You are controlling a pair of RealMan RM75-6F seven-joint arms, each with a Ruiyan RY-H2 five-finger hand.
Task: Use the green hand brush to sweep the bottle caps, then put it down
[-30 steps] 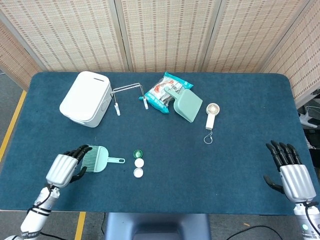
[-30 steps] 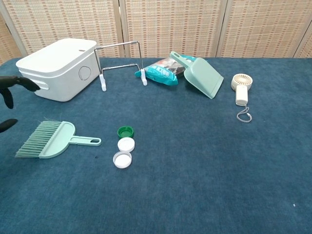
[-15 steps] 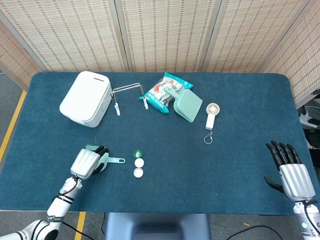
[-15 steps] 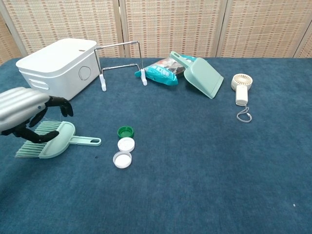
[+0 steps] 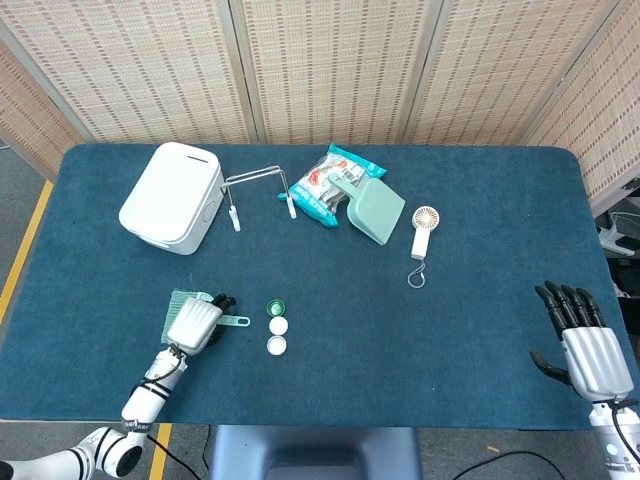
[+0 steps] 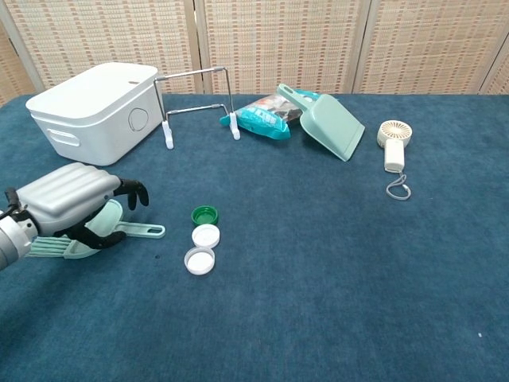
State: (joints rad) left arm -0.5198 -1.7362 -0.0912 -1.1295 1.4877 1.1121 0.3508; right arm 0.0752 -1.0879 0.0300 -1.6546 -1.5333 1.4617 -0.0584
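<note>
your left hand (image 6: 73, 205) sits over the body of the green hand brush (image 6: 119, 229), fingers (image 6: 134, 191) curled down over it. can't tell if it's actually gripping or just draped on top. brush lies flat on the counter (image 6: 334, 263): bristles stick out behind the hand on the outer side, handle pokes out past the fingertips toward the bottle caps.

three caps just beyond the handle tip, in a short line running from far to near: green bottle cap (image 6: 205, 214) farthest, white bottle cap (image 6: 205, 235) in the middle, second white cap (image 6: 200, 260) nearest you. green and middle white look touching or nearly so. none touches the brush.

head view agrees: left hand (image 5: 195, 320) on the brush (image 5: 236, 321), caps (image 5: 277, 326) just off the handle end.

your right hand (image 5: 588, 350) is well apart from all of it at the opposite near corner of the counter, palm down, fingers spread, holding nothing. chest view doesn't show it.

far side from the left hand: white bin (image 6: 91, 110) straight ahead of it, wire rack (image 6: 195, 99) beside that, then a teal snack bag (image 6: 265, 118) with a green dustpan (image 6: 334, 127) lying partly against it, and a small white handheld fan (image 6: 394, 143) with a wrist loop further toward the right-hand side.
</note>
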